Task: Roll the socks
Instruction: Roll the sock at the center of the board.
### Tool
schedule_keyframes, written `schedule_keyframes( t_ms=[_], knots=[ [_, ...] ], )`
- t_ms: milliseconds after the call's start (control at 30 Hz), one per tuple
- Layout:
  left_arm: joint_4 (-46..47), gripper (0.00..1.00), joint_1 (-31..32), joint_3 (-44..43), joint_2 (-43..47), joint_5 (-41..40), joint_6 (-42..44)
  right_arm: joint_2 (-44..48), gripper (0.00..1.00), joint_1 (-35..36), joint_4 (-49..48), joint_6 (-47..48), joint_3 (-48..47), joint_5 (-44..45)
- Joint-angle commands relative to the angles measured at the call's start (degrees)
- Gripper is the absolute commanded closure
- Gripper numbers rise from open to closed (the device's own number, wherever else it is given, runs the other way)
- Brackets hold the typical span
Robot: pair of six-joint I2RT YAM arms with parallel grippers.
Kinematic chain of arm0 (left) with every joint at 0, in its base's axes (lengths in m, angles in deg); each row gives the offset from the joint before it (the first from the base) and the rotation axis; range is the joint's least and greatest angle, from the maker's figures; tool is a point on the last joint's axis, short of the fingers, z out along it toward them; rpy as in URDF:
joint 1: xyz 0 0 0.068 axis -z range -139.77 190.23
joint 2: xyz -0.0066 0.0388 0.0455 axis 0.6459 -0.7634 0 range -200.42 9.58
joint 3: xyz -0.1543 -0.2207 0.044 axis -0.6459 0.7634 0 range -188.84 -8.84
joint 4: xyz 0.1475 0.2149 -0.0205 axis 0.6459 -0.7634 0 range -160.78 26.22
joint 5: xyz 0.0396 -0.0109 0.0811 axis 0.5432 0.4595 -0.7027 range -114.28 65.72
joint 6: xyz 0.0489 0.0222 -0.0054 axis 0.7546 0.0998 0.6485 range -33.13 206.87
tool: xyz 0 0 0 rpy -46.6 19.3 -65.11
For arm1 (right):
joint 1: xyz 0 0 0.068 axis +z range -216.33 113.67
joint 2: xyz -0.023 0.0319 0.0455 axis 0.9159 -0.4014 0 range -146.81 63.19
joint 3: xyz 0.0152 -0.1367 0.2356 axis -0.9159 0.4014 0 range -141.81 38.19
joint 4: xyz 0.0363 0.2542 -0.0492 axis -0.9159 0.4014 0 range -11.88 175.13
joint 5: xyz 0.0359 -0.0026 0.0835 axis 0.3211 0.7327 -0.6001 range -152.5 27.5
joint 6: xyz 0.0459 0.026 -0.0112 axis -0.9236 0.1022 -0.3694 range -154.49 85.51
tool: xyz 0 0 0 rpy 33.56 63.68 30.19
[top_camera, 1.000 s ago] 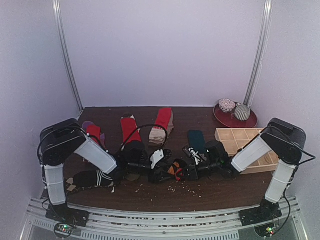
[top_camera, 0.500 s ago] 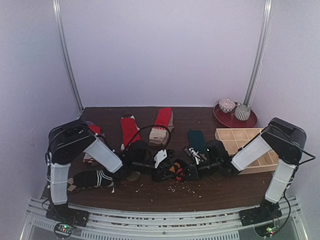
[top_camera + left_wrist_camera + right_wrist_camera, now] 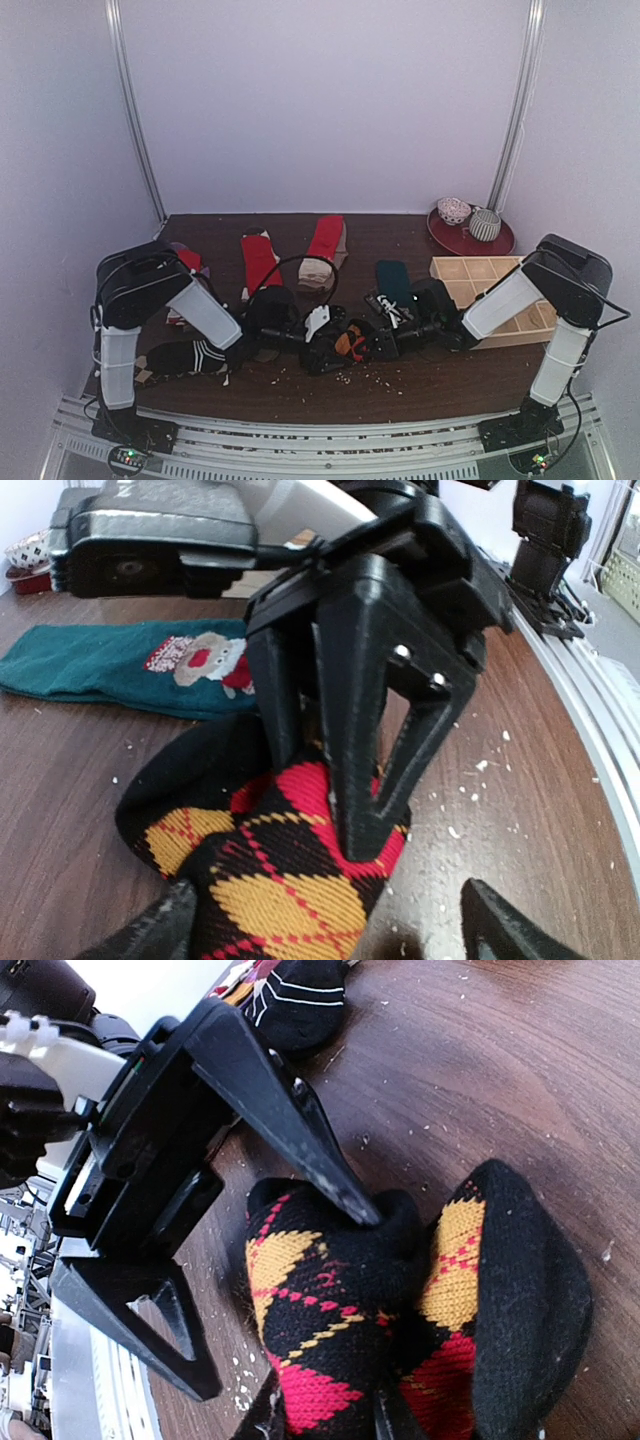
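left wrist: we note the black argyle sock (image 3: 270,890) bunched on the brown table (image 3: 60,810), pinched between the narrow fingers of the right gripper (image 3: 322,805); left gripper (image 3: 330,930) fingers splayed wide around it.

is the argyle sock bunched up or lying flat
Bunched up: the argyle sock is a thick, folded-over mound on the table, the right gripper pinching its fabric; the teal sock behind lies flat.
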Motion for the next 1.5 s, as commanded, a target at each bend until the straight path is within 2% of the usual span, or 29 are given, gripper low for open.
schedule_keyframes(
  t_ms=[0, 133, 367, 433, 600, 867, 900, 933, 967, 1000, 1033, 1100, 1133, 1267, 1467],
  knots=[
    [-0.9, 0.08, 0.7, 2.4, 2.6, -1.4, 0.1, -3.7, 0.8, 0.0, 12.8, 1.8, 2.4, 2.4],
    [-1.2, 0.05, 0.7, 0.9, 1.8, -0.8, 0.3, -3.7, 0.8, -0.1, 13.1, 2.2, 2.3, 2.2],
    [-2.8, 0.15, 0.6, -2.5, -2.0, 0.6, -0.1, -3.4, 0.8, -0.2, 13.4, 2.7, 2.4, 1.9],
    [-3.9, 0.24, 0.4, -3.6, -3.2, 2.5, 0.1, -3.4, 0.8, -0.2, 13.5, 2.9, 2.5, 1.9],
    [-6.3, 0.59, 0.4, -4.8, -5.1, 5.5, 0.7, -3.1, 0.8, -0.3, 13.7, 3.2, 2.6, 1.7],
    [-9.6, 0.74, 0.5, -3.1, -5.4, 7.2, 0.6, -3.9, 0.8, -0.5, 15.3, 4.5, 1.1, 1.0],
    [-9.6, 0.73, 0.5, -2.8, -5.4, 7.1, 0.5, -4.1, 0.8, -0.6, 15.5, 4.7, 0.9, 1.0],
    [-9.6, 0.65, 0.7, -2.4, -5.4, 6.6, 0.3, -4.1, 0.8, -0.6, 15.7, 4.9, 0.7, 1.0],
    [-9.4, 0.44, 0.7, -2.0, -5.3, 5.8, -0.1, -4.2, 0.8, -0.7, 15.8, 5.1, 0.6, 1.0],
    [-8.7, 0.35, 0.7, -1.5, -5.2, 5.3, -0.6, -4.2, 0.8, -0.7, 16.0, 5.2, 0.5, 1.0],
    [-8.1, 0.32, 0.7, -1.0, -4.9, 4.7, -0.7, -4.3, 0.8, -0.7, 16.1, 5.3, 0.4, 0.9],
    [-6.8, 0.1, 0.6, 0.4, -3.6, 3.0, -1.5, -4.3, 0.8, -0.7, 16.4, 5.5, 0.4, 0.8],
    [-6.0, 0.03, 0.6, 1.2, -2.4, 2.1, -1.6, -4.2, 0.8, -0.7, 16.6, 5.7, 0.3, 0.9],
    [-4.6, 0.02, 0.6, 4.8, 2.5, -2.6, -0.6, -3.7, 0.8, -1.0, 17.5, 6.2, 0.3, 1.1],
    [-6.1, 0.02, 0.6, 7.0, 8.7, -5.4, 1.6, -3.5, 0.8, -1.2, 17.4, 6.1, 0.6, 1.4]
  ],
)
